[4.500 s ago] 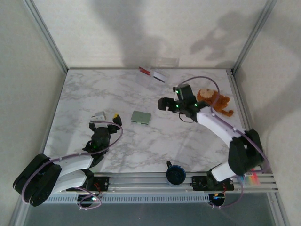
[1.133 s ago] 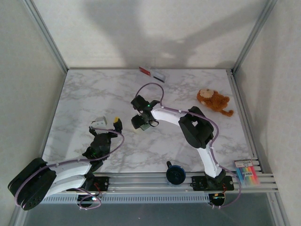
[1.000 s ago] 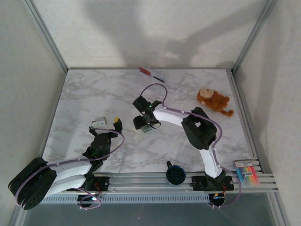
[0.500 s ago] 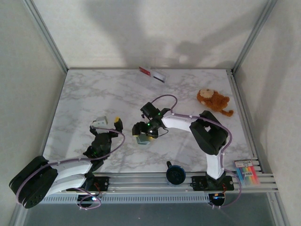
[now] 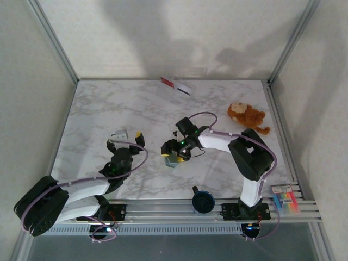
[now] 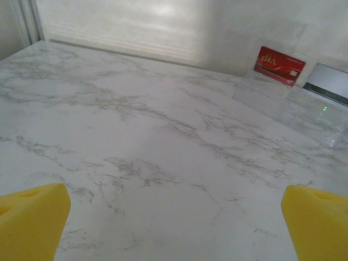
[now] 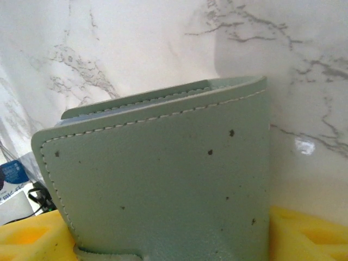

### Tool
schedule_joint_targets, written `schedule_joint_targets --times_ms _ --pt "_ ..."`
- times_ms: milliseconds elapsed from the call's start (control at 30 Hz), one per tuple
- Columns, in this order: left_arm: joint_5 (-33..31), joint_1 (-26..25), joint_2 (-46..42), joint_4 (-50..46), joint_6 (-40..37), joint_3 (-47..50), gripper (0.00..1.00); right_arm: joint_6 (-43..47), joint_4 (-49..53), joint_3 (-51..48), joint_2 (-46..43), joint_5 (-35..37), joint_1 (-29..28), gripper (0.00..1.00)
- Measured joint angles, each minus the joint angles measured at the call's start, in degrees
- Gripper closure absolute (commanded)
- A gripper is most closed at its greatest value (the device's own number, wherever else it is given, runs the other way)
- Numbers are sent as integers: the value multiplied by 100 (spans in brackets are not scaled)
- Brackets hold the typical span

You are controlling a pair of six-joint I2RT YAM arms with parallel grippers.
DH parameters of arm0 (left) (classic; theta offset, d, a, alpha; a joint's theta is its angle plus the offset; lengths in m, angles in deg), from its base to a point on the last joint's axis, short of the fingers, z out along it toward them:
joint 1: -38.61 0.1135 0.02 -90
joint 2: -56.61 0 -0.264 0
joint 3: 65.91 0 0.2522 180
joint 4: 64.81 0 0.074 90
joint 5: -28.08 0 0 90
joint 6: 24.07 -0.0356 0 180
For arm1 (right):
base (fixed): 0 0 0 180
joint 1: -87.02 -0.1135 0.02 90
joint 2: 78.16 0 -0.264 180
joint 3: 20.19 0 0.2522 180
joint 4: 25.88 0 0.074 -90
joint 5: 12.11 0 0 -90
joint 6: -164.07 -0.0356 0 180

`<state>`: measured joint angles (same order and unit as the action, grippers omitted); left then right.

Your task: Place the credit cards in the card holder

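Left of the plush toy [image 5: 247,116], the right gripper [image 5: 172,157] is pinching the light, pliable card holder [image 7: 163,179], probably best gripped near its fold, while the left gripper [image 6: 174,217] is gaping empty and the credit cards [image 5: 177,86] are lying farther back than the toy.

The card holder [image 7: 163,179] is a matt, finely grained grey-green leather or something like it. It has pale stitching along its edge and a few dark specks. My right gripper [image 7: 168,239] has yellow pads [image 7: 307,231], matt and spongy-looking, and my left gripper [image 6: 174,223] has the same yellow padding. The tabletop [image 6: 136,136] is smooth, white with grey marble veining and a soft sheen. At its far edge the red card [image 6: 279,66] and the white card [image 6: 331,79] are glossy plastic, set in a clear plastic stand [image 6: 261,89]. Near the right edge the plush toy [image 5: 247,116] is brown and fuzzy. The rail [image 5: 163,209] along the near edge is bare silvery metal.
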<state>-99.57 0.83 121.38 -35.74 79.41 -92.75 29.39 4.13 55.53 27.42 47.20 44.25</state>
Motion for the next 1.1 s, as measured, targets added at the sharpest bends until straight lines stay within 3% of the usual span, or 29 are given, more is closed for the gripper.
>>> schedule_joint_targets --times_ms 133,200,333,533,733,833,900,1100 --pt "-726 46 11 -2358 1969 -1283 1 9 -87 -87 -201 -201 -9 24" --pt "-577 94 -26 -3075 2341 -1786 3 -9 -205 -125 -278 -299 -9 24" --pt "662 146 -356 -3720 2610 -2094 2 -11 -411 -144 -365 -433 -9 24" --pt "3429 732 -428 -4079 2997 -2122 13 35 -566 -251 -560 -518 -9 24" --pt "5399 1082 59 -4251 3327 -2306 34 50 -804 -459 -734 -627 -9 23" --pt "6113 1088 238 -4214 3501 -2306 38 48 -909 -542 -765 -699 -9 23" --pt "6378 1091 304 -4181 3589 -2306 49 42 -1010 -592 -778 -726 -9 23" --pt "6802 1139 435 -4186 3727 -2310 59 35 -1152 -636 -800 -855 -9 23"
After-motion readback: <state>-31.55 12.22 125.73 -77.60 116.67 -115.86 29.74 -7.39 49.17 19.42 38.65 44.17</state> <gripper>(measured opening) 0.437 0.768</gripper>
